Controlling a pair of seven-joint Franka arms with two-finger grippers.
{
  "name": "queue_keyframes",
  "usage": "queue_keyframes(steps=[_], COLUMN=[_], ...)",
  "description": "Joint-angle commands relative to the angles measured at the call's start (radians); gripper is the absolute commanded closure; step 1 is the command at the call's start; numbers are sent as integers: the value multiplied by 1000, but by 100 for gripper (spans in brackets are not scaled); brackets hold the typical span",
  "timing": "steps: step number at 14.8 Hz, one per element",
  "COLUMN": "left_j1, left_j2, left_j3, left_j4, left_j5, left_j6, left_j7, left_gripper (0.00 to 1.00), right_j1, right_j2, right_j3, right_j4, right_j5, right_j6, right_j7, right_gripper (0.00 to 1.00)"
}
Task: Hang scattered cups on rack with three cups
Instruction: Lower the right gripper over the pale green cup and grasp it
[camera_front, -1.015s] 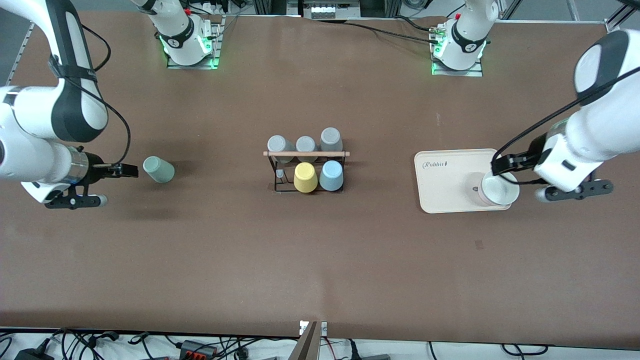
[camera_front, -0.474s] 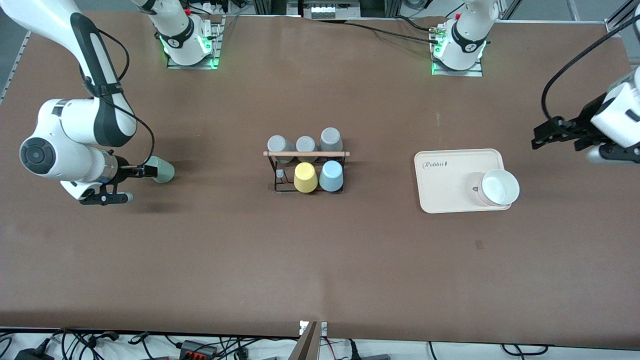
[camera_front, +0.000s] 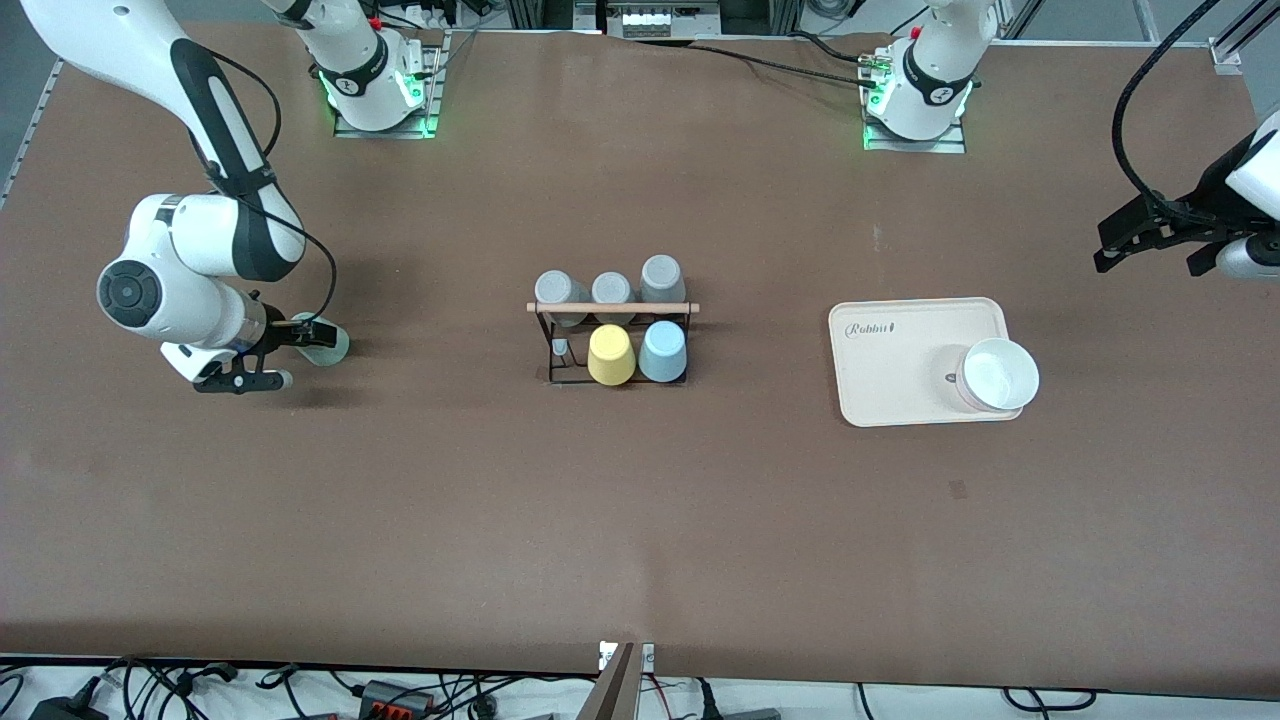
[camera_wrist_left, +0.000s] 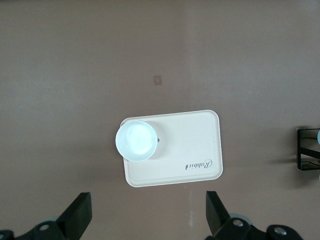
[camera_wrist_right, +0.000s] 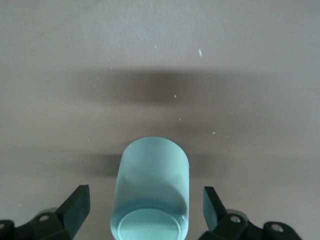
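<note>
Your right claw is down at the mint green cup, which stands upside down on the surface toward the right arm's end. In the right wrist view the cup sits between the two fingers, which stand apart with a gap on each side; neither touches it.

Your left claw hangs in the air over the surface at the left arm's end, fingers apart and holding nothing. Its wrist view looks down on the cream tray, where you can read the word "Rabbit" printed in dark script near one corner. The same word shows on the tray in the front view. A white bowl stands on the tray's corner nearest the left arm's end.

The rack stands mid-surface, with its wooden rod across the top. The light blue cup is upside down on the rack's row nearer the front camera, beside the yellow cup. Three grey cups fill the farther row. One peg beside the yellow cup is bare.
</note>
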Motion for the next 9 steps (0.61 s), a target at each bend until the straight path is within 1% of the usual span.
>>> queue_keyframes(steps=[1,3,5,6,7,8,9], left_j1=[12,11,0,-18,-59,-99,-134], left_j2=[-16,-11,-11,-13,-13,-14,-14], left_j3=[0,1,32,53,88,128,165], left_j4=[-4,-1,-1,1,1,1,-1], left_j5=[-16,-17,-17,-17,-17,-17,-17], left_j6=[-14,-14,-16,-16,-17,-23,-28], left_j7=[29,27,32,32,32,34,34], left_gripper=[0,0,0,0,0,0,0], right_j1=[0,0,0,0,0,0,0], right_j2=[-39,-39,-39,-39,-41,-41,-44], right_j3=[3,3,3,3,3,3,5], right_j4=[-65,-71,-71,-69,-65,-59,-52], right_j5=[-8,-8,-8,-8,-6,-6,-6], right_j6=[37,32,31,28,28,26,22], right_j7=[12,12,10,12,12,12,12], right_gripper=[0,0,1,25,49,63,74])
